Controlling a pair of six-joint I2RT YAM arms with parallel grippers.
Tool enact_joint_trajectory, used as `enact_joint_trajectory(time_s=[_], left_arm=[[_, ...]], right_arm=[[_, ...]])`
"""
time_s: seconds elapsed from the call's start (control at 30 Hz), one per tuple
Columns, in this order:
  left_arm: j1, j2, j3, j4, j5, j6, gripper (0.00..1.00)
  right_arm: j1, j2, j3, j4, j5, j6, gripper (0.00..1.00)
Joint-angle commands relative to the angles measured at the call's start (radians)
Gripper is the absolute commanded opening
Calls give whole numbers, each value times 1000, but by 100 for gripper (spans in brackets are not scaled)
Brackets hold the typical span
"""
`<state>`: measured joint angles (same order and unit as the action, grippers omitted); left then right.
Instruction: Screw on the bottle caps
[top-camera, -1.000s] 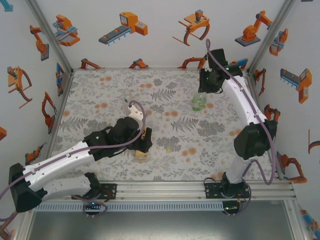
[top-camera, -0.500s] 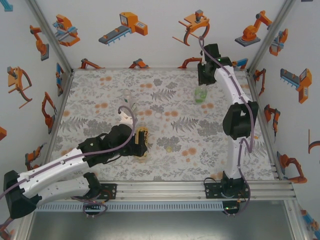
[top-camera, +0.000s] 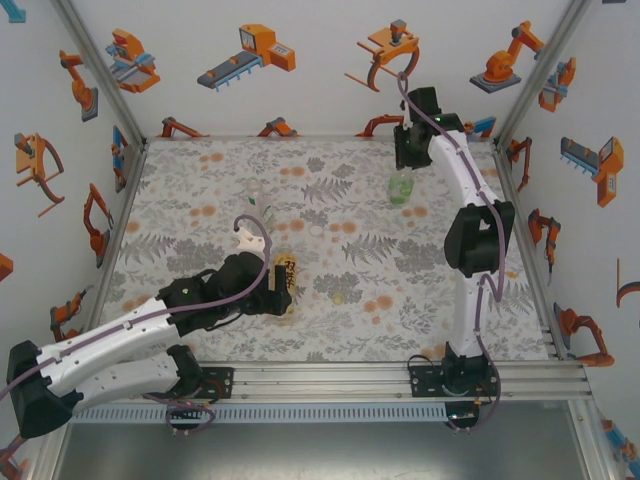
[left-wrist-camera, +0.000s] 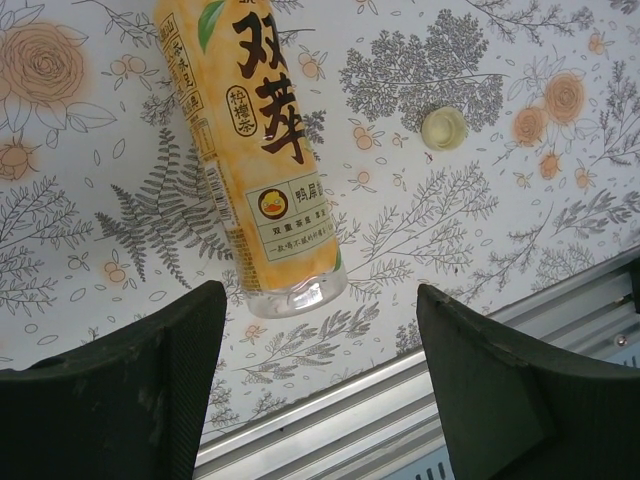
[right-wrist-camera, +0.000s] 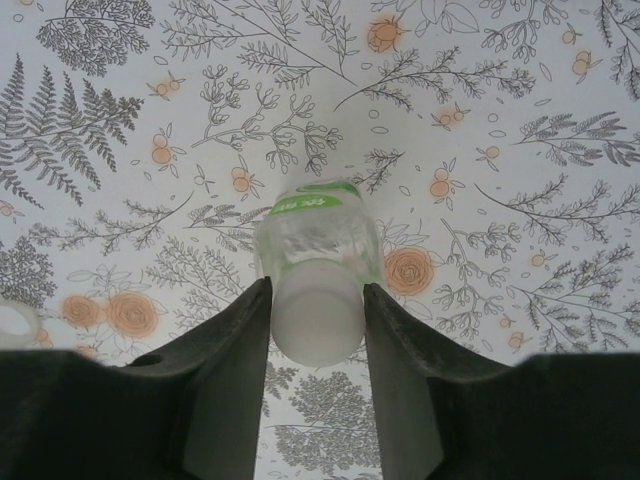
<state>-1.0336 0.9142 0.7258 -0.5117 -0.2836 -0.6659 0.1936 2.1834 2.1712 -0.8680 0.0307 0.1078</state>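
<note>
Far corner: the right pincer (right-wrist-camera: 318, 290) works close to the back wall (top-camera: 300, 100), its arm stretched up the right side of the surface (top-camera: 200, 200).
Left of centre: the left pincer (left-wrist-camera: 320, 300) hangs above the surface, well back from the aluminium rail (left-wrist-camera: 400, 400) that bounds the surface in front.
Open room: a broad stretch of flowered surface separates the two pincers.
Standing: the green bottle (right-wrist-camera: 318, 235), upright near the far-right corner, is clear-green with a green label band and a pale cap (right-wrist-camera: 315, 325) on top.
Right grip: the right pincer's fingers (right-wrist-camera: 230, 380) hug the pale cap on both sides; whether they press it cannot be told.
Lying: the amber bottle (left-wrist-camera: 255, 150), flat on the surface left of centre, has a yellow-orange label with dark characters and its base toward the left pincer.
Left grip: the left pincer's fingers are spread wide, clear of the amber bottle, holding nothing.
Loose: the yellow cap (left-wrist-camera: 444, 128), small and round, sits on the surface near the amber bottle's side, apart from it.
</note>
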Motion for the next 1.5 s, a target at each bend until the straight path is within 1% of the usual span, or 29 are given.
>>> enact_joint_trajectory(time_s=[0.0,0.13,0.37,0.47,0.57,0.7,0.9,1.2,1.37,1.47], left_arm=[[4,9,-5,-7,-14,-9,72],[3,27,1,-7,-9,-8,72],[4,65,25,-18,-9,-4,72],[3,88,45,-42,-14,-11,73],[3,116,69,-66,-23,-14,73],[3,159,101,-95,-35,-9,73],[4,249,155,-127,-19,2,75],[21,402,225,-200,-11,-15,76],[39,480,246,-189,24,-17,77],[53,536,261,-174,53,-14,77]], right_arm=[[0,10,32,-17,6,4,47],[0,9,69,-36,6,3,51],[0,-23,125,-81,-2,6,54],[0,-67,116,-93,-7,11,54],[1,-131,71,-97,-17,28,54],[5,-243,-61,-64,-58,69,54],[36,-463,-348,31,-96,137,53],[99,-746,-702,80,-97,260,53],[145,-891,-896,101,-86,343,53],[154,-969,-984,97,-79,383,53]])
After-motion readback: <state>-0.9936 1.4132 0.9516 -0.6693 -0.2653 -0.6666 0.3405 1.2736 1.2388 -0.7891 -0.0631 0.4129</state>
